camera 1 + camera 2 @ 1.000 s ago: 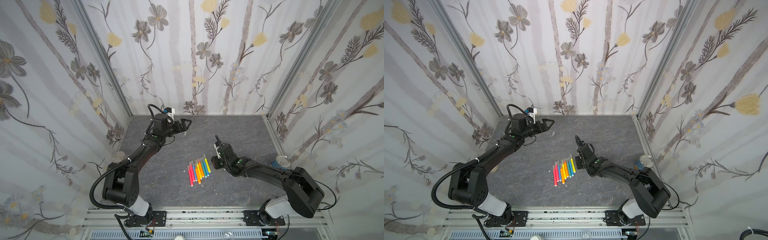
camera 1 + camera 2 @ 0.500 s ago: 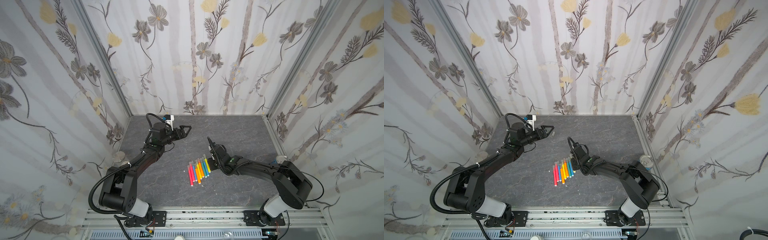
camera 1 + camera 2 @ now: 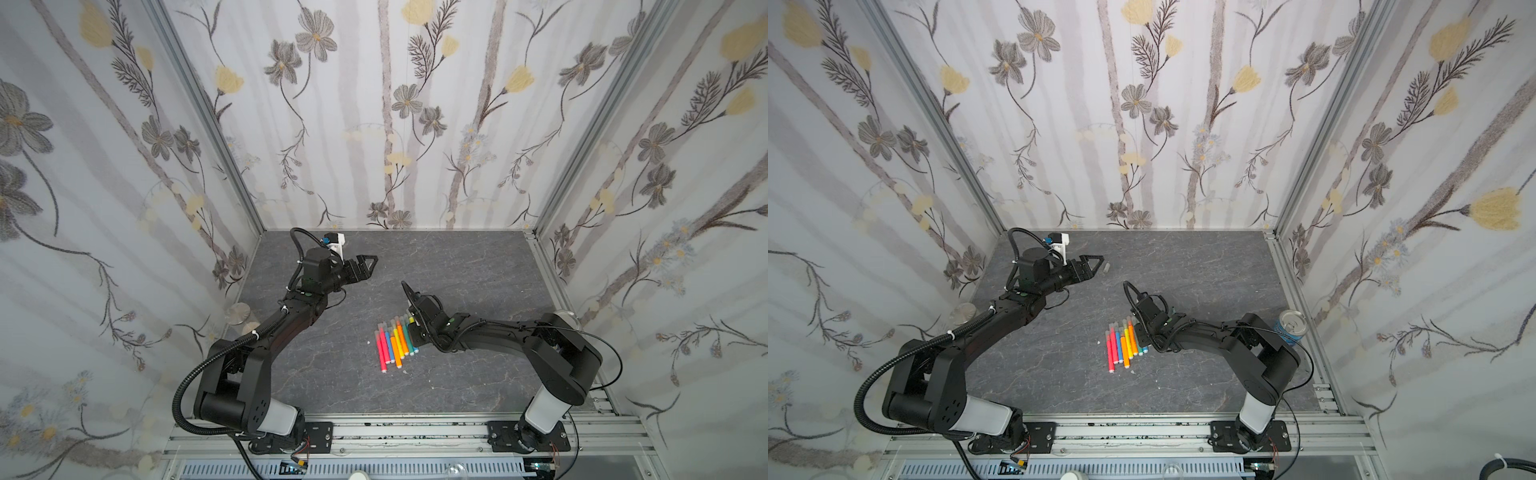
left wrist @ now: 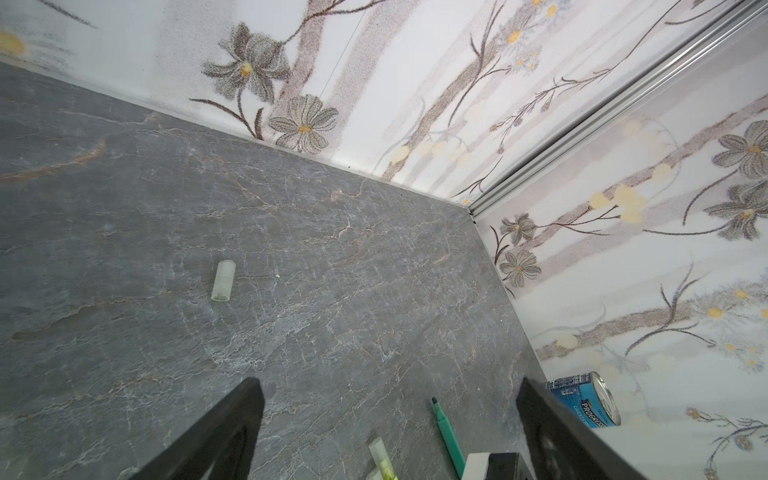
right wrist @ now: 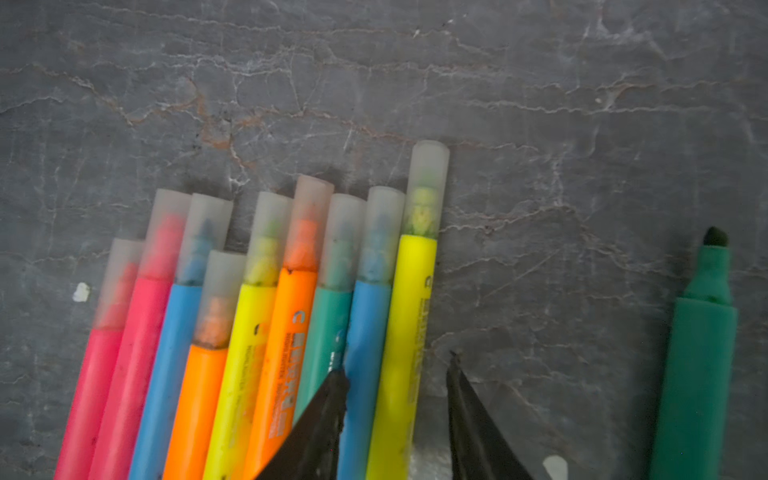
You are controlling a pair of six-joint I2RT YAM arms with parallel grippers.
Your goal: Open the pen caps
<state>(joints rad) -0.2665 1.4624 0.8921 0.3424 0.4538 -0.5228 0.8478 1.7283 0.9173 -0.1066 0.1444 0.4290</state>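
Observation:
Several pens lie side by side mid-table, bright barrels with translucent pen caps pointing to the back wall. In the right wrist view my right gripper is open, its jaws straddling the blue pen and the yellow pen with its cap on. An uncapped green pen lies apart beside them. In both top views the right gripper hangs over the row's right end. My left gripper is open and empty, near a loose cap on the table.
A blue tin can stands against the right wall behind the right arm. A round metal disc lies at the left wall. Small white specks dot the grey slate table. Floral walls enclose three sides.
My right gripper has swung left over the pen row and its jaws have narrowed. The left gripper has dropped a little toward the table's middle, still wide open.

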